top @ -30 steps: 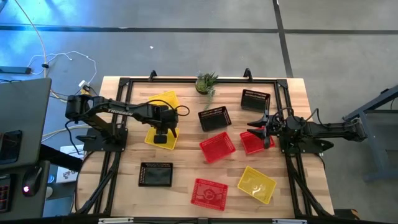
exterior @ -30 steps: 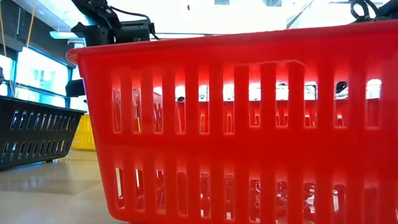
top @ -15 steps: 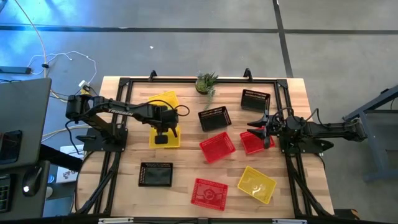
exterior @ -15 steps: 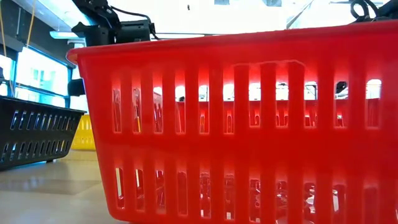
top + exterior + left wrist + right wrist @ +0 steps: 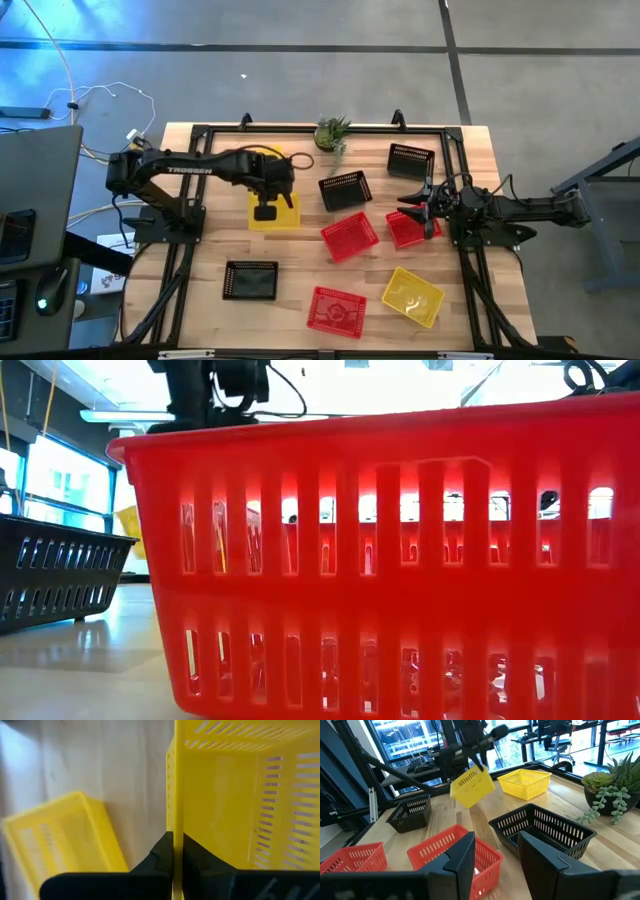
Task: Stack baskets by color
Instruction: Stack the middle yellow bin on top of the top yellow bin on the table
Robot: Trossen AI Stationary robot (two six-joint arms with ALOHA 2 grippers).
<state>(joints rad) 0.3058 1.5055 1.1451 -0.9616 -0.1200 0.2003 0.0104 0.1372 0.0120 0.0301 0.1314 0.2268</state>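
Observation:
My left gripper point(image 5: 265, 212) is shut on a yellow basket point(image 5: 280, 212) that hangs above the table's left half; the right wrist view shows this basket point(image 5: 471, 787) in the air. A second yellow basket point(image 5: 266, 158) rests on its base on the table just beyond, partly under my left arm. A third yellow basket point(image 5: 412, 296) lies near the front right. Red baskets point(image 5: 349, 236) point(image 5: 335, 308) and black baskets point(image 5: 345, 188) point(image 5: 250, 281) are scattered about. My right gripper point(image 5: 425, 210) waits open over a red basket point(image 5: 405, 230) at the right. My left gripper pinches the upper edge of one side wall point(image 5: 174, 827) of the yellow basket, one finger inside the basket and one outside. The fingers come from above, pointing down. The basket hangs tilted below them, lifted clear of the table.
A small potted plant point(image 5: 332, 132) stands at the far edge, with a black basket point(image 5: 410, 158) to its right. In the low view a red basket point(image 5: 400, 560) fills most of the picture. Bare wood lies between the left baskets and the front edge.
My left gripper has shut on the yellow basket's wall and risen, drifting a little toward the table's right. The basket has come off the table and hangs tilted.

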